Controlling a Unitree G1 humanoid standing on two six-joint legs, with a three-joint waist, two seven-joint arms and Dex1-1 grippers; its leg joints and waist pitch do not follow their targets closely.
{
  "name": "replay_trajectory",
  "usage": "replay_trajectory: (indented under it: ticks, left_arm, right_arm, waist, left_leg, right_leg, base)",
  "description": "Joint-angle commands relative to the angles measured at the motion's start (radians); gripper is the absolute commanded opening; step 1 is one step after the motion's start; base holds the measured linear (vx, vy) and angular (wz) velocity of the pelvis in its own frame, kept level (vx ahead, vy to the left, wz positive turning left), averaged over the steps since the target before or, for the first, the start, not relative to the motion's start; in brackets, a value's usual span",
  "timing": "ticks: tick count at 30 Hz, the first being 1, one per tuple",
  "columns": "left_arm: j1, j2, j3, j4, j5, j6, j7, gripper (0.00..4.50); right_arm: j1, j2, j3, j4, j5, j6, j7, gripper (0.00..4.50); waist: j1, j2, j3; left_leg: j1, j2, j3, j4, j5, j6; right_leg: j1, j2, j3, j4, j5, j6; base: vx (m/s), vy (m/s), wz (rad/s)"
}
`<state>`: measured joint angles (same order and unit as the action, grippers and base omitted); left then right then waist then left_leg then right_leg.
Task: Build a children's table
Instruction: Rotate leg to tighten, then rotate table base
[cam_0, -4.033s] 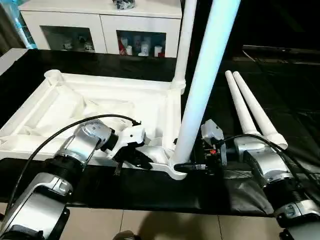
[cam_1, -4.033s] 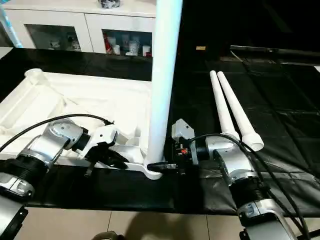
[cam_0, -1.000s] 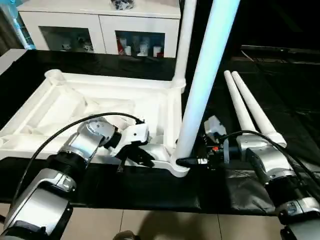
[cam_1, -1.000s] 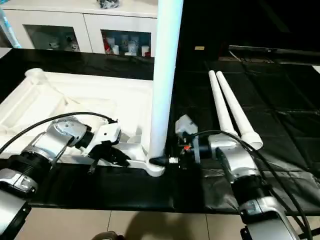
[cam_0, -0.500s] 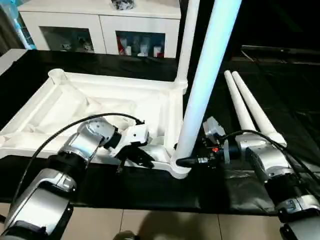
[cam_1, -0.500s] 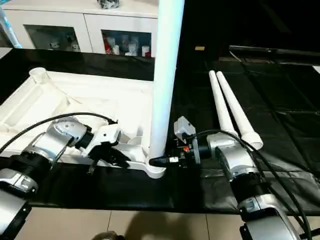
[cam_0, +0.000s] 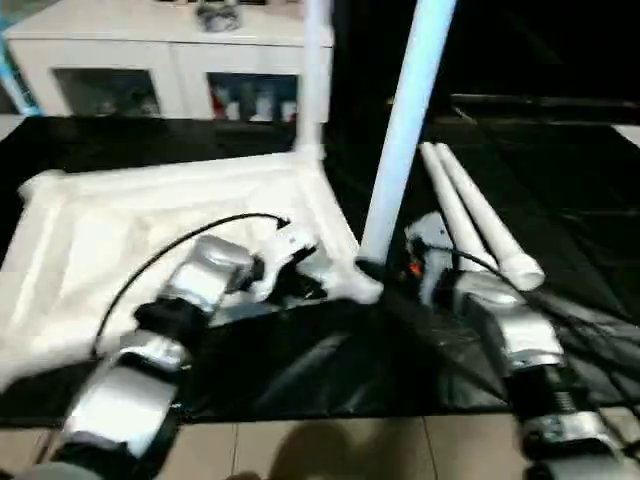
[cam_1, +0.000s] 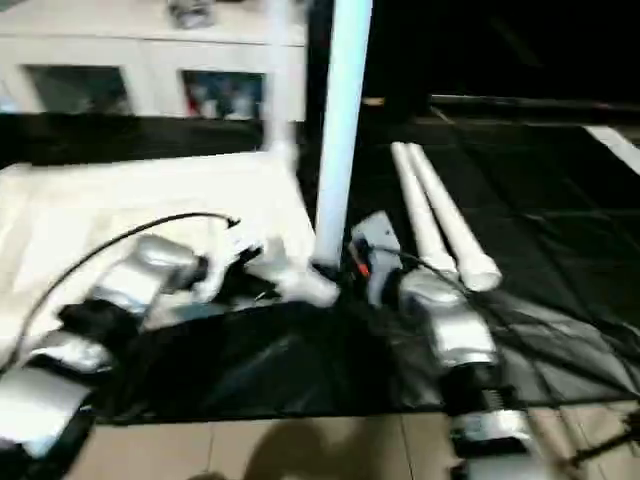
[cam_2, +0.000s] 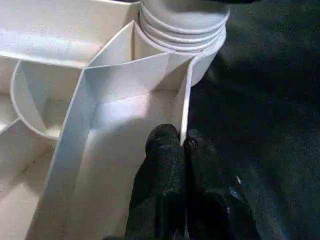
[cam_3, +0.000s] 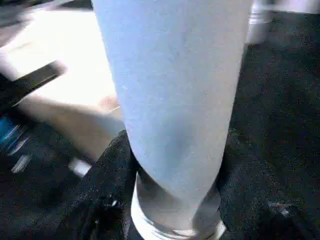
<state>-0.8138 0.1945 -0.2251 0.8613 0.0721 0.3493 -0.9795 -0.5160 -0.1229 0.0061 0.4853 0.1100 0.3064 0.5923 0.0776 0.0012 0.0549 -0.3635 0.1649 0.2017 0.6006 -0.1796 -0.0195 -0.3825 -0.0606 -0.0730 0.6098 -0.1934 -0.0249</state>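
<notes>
Swung round since a second ago, the tabletop (cam_0: 150, 215) is pinched at its rim by the left gripper (cam_2: 182, 145); the right gripper (cam_3: 175, 165) has closed round the near leg (cam_0: 405, 130) beside that rim, suggesting repositioning.

A wide, flat surface covered with a black crinkly sheet (cam_0: 300, 370) carries everything. On it lies a big white plastic table top (cam_0: 120, 230), turned upside down so its ribs face up. Two long white round legs (cam_0: 405, 130) stand up from its corners on one side. Two more long white plastic legs (cam_0: 470, 215) lie flat on the black sheet, touching side by side, near the table top. In front is a pale tiled floor (cam_0: 320, 450).
</notes>
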Motion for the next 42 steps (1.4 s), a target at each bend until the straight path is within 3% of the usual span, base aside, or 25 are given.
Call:
replay_trajectory:
  ticks: [1,2,4,9,10,14,16,18,20,24,25,27,29,31,34,37,40,41,42]
  left_arm:
    - [-0.052,-0.086,0.056,0.014,-0.055,0.006,0.16,0.0]
    - [-0.058,-0.096,0.063,0.022,-0.058,0.003,0.183,0.0]
    - [-0.08,-0.125,0.081,0.043,-0.057,-0.012,0.263,0.0]
    - [-0.088,-0.135,0.079,0.037,-0.04,-0.011,0.292,0.0]
    - [-0.087,-0.131,0.071,0.035,-0.027,-0.017,0.282,0.0]
    - [-0.08,-0.117,0.058,0.044,-0.009,-0.071,0.249,0.0]
    - [-0.077,-0.109,0.049,0.056,0.003,-0.114,0.237,0.0]
    - [-0.069,-0.099,0.043,0.065,0.005,-0.148,0.218,0.0]
    - [-0.066,-0.093,0.036,0.07,0.01,-0.178,0.208,0.0]
    - [-0.067,-0.09,0.045,0.088,0.001,-0.233,0.194,0.0]
    - [-0.067,-0.091,0.058,0.085,-0.011,-0.241,0.185,0.44]
    - [-0.068,-0.095,0.079,0.077,-0.032,-0.218,0.185,0.55]
    - [-0.067,-0.094,0.093,0.058,-0.049,-0.218,0.171,0.58]
    - [-0.063,-0.072,0.119,0.001,-0.071,-0.236,0.172,0.95]
    - [-0.055,-0.03,0.148,-0.063,-0.094,-0.199,0.165,0.97]
    - [-0.024,0.066,0.16,-0.146,-0.083,-0.145,0.158,0.97]
    - [0.016,0.174,0.185,-0.226,-0.054,-0.078,0.166,0.97]
    - [0.04,0.229,0.2,-0.267,-0.036,-0.052,0.17,0.97]
    - [0.057,0.266,0.209,-0.299,-0.027,-0.035,0.172,0.97]
  right_arm:
    - [-0.008,0.097,0.084,0.057,-0.013,0.043,-0.06,1.98]
    - [-0.015,0.106,0.084,0.07,-0.02,0.039,-0.081,1.98]
    - [-0.042,0.131,0.087,0.117,-0.05,0.025,-0.161,1.98]
    - [-0.054,0.151,0.05,0.137,-0.043,0.018,-0.231,1.98]
    - [-0.053,0.158,0.027,0.124,-0.042,0.026,-0.254,2.51]
    - [-0.044,0.146,0.018,0.104,-0.057,0.007,-0.275,2.84]
    - [-0.04,0.137,0.008,0.099,-0.055,-0.009,-0.282,2.93]
    - [-0.011,0.133,-0.028,0.041,-0.002,0.007,-0.26,3.13]
    - [0.012,0.117,-0.019,0.003,-0.008,0.012,-0.248,3.27]
    - [0.099,0.1,-0.042,-0.183,0.076,0.036,-0.161,3.63]
    - [0.119,0.096,-0.047,-0.226,0.088,0.038,-0.158,3.69]
    - [0.129,0.093,-0.048,-0.248,0.09,0.041,-0.16,3.88]
    - [0.139,0.087,-0.045,-0.264,0.086,0.031,-0.159,4.0]
    - [0.153,0.085,-0.057,-0.273,0.073,0.027,-0.198,4.26]
    - [0.158,0.082,-0.053,-0.264,0.065,0.02,-0.206,4.45]
    - [0.169,0.083,-0.043,-0.289,0.064,0.043,-0.205,4.45]
    - [0.173,0.079,-0.015,-0.297,0.059,0.05,-0.188,4.45]
    - [0.175,0.075,0.0,-0.298,0.051,0.049,-0.182,4.45]
    - [0.177,0.071,0.011,-0.3,0.047,0.048,-0.182,4.45]
  waist:
    - [-0.003,0.0,-0.054]
    - [-0.005,0.002,-0.053]
    - [-0.006,-0.007,-0.055]
    - [0.0,-0.005,-0.059]
    - [0.001,-0.003,-0.06]
    - [0.003,0.0,-0.062]
    - [0.001,-0.001,-0.064]
    - [0.001,0.0,-0.063]
    - [0.002,-0.002,-0.063]
    - [0.01,0.0,-0.063]
    - [0.01,0.0,-0.064]
    - [0.015,0.001,-0.069]
    - [0.015,0.005,-0.066]
    - [0.015,0.006,-0.067]
    - [0.013,0.004,-0.067]
    - [0.013,-0.001,-0.066]
    - [0.002,0.006,-0.067]
    - [-0.003,-0.006,-0.065]
    - [-0.003,0.004,-0.063]
  left_leg:
    - [0.026,0.072,-0.056,-0.084,-0.346,-0.038]
    - [0.026,0.072,-0.055,-0.082,-0.342,-0.036]
    - [0.024,0.07,-0.052,-0.082,-0.324,-0.025]
    - [0.019,0.072,-0.045,-0.083,-0.246,0.007]
    - [0.018,0.072,-0.044,-0.082,-0.234,0.013]
    - [0.014,0.073,-0.046,-0.084,-0.218,0.016]
    - [0.01,0.073,-0.045,-0.083,-0.188,0.024]
    - [0.011,0.073,-0.044,-0.083,-0.198,0.029]
    - [0.011,0.074,-0.044,-0.084,-0.198,0.034]
    - [0.01,0.078,-0.045,-0.085,-0.191,0.05]
    - [0.01,0.078,-0.044,-0.084,-0.184,0.048]
    - [0.009,0.078,-0.044,-0.081,-0.163,0.046]
    - [0.01,0.079,-0.043,-0.081,-0.165,0.043]
    - [0.007,0.079,-0.042,-0.08,-0.155,0.041]
    - [0.002,0.077,-0.043,-0.079,-0.147,0.04]
    - [0.0,0.075,-0.042,-0.079,-0.142,0.042]
    - [0.003,0.078,-0.043,-0.08,-0.145,0.028]
    - [0.001,0.075,-0.041,-0.081,-0.143,0.03]
    - [0.003,0.077,-0.041,-0.082,-0.148,0.022]
  right_leg:
    - [0.02,-0.115,0.057,-0.113,-0.481,-0.147]
    - [0.018,-0.115,0.059,-0.112,-0.471,-0.151]
    - [0.021,-0.113,0.059,-0.111,-0.44,-0.159]
    - [0.027,-0.112,0.065,-0.097,-0.287,-0.186]
    - [0.03,-0.113,0.065,-0.096,-0.274,-0.189]
    - [0.035,-0.113,0.064,-0.095,-0.262,-0.182]
    - [0.037,-0.111,0.064,-0.089,-0.206,-0.191]
    - [0.037,-0.11,0.064,-0.091,-0.207,-0.191]
    - [0.038,-0.111,0.065,-0.09,-0.205,-0.192]
    - [0.039,-0.112,0.065,-0.089,-0.172,-0.19]
    - [0.038,-0.112,0.065,-0.086,-0.166,-0.194]
    - [0.039,-0.115,0.064,-0.081,-0.14,-0.207]
    - [0.034,-0.112,0.064,-0.082,-0.132,-0.216]
    - [0.034,-0.111,0.064,-0.076,-0.092,-0.226]
    - [0.036,-0.112,0.063,-0.071,-0.08,-0.227]
    - [0.038,-0.111,0.063,-0.07,-0.105,-0.219]
    - [0.033,-0.107,0.062,-0.065,-0.108,-0.211]
    - [0.033,-0.104,0.062,-0.067,-0.112,-0.207]
    - [0.029,-0.105,0.063,-0.067,-0.13,-0.204]
  base:
    - [0.0,0.0,0.0]
    - [0.0,0.0,0.0]
    - [0.0,0.0,0.0]
    - [0.0,0.0,0.0]
    - [0.0,0.0,0.0]
    - [0.0,0.0,0.0]
    - [0.0,0.0,0.0]
    - [0.0,0.0,0.0]
    - [0.0,0.0,0.0]
    - [0.0,0.0,0.0]
    - [0.0,0.0,0.0]
    - [0.0,0.0,0.0]
    - [0.0,0.0,0.0]
    - [0.0,0.0,0.0]
    - [0.0,0.0,0.0]
    - [0.0,0.0,0.0]
    - [0.0,0.0,0.0]
    - [0.0,0.0,0.0]
    - [0.0,0.0,0.0]
